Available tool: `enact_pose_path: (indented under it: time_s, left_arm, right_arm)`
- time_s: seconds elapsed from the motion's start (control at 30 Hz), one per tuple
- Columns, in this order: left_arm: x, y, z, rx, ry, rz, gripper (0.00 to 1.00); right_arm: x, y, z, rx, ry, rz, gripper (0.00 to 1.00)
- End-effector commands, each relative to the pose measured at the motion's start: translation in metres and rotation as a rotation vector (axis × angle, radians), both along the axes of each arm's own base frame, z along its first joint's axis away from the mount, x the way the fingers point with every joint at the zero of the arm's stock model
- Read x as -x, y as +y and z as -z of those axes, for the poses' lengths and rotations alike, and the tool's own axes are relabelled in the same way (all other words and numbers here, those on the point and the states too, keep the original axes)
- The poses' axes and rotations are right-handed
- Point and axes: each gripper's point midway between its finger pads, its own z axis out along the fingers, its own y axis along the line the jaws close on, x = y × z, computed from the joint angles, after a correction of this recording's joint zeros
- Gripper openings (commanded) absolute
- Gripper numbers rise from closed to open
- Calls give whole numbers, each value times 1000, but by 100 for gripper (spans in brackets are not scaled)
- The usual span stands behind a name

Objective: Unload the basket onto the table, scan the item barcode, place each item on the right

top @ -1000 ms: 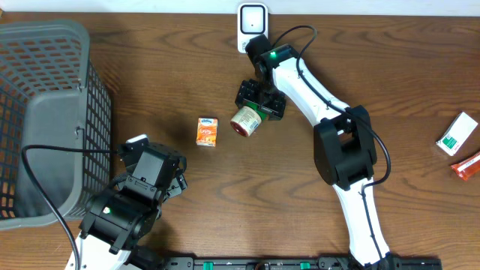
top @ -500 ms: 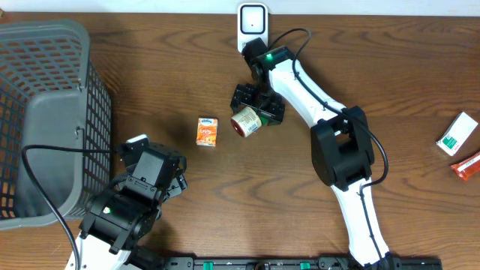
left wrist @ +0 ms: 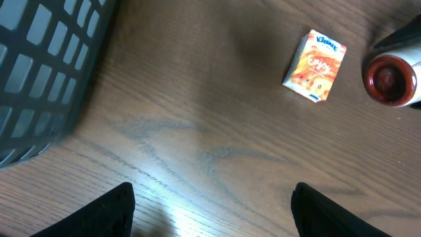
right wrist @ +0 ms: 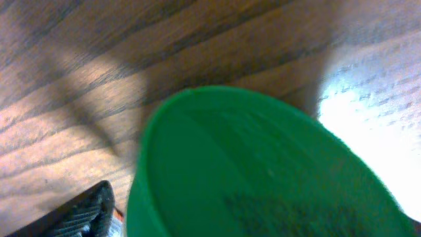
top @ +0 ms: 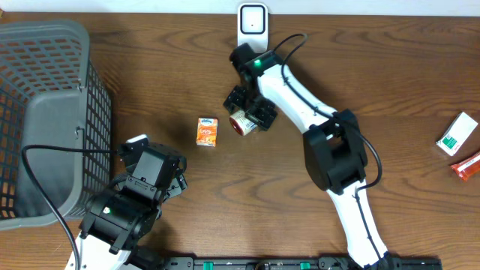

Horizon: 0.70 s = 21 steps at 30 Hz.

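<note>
Can (top: 242, 123) is gripped in the right claw (top: 247, 112) overhead, jaws wide around its body. Its long axis runs from the red base at lower left to the lid at upper right. The scanner (top: 253, 20) stands apart at the far table edge, nearer this arm.

Left wrist: the left claw (left wrist: 214, 220) is open and empty, and the can's red base (left wrist: 392, 79) faces it.

Right wrist: the green lid (right wrist: 263, 171) fills the view, right against the claw.

- Overhead: the light is bright and even from above. The desk (top: 420, 67) grain is sharp, and shadows beside the arms are short and soft.
- Left wrist: dimmer and slightly soft. A pale glare patch lies low on the desk, and the basket (left wrist: 39, 72) is blurred.
- Right wrist: the jar (right wrist: 263, 171) fills the frame as a green blur. There is strong glare at right and a shadow band at upper left.
</note>
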Motion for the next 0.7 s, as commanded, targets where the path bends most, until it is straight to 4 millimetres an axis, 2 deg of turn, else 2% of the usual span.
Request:
enact_pose_path:
  time_s: [0.0, 0.07, 0.2, 0.37, 0.53, 0.67]
  left_arm:
    - [0, 3, 0, -21, -3, -2, 77]
    - [0, 3, 0, -21, -2, -2, 77]
    - [0, 3, 0, -21, -3, -2, 77]
    - [0, 3, 0, -21, -3, -2, 77]
    - [0, 3, 0, -21, -3, -2, 77]
    - [0, 3, 0, -21, -3, -2, 77]
  right_arm:
    - [-3, -7, 9, 80, -32, 45, 86]
    - [-4, -9, 9, 82, -34, 47, 88]
    - [-7, -15, 9, 84, -29, 61, 98]
    - [-13, -21, 9, 78, -37, 41, 98]
    - [-19, -31, 9, 76, -46, -4, 95]
    - [-23, -35, 8, 49, -39, -20, 80]
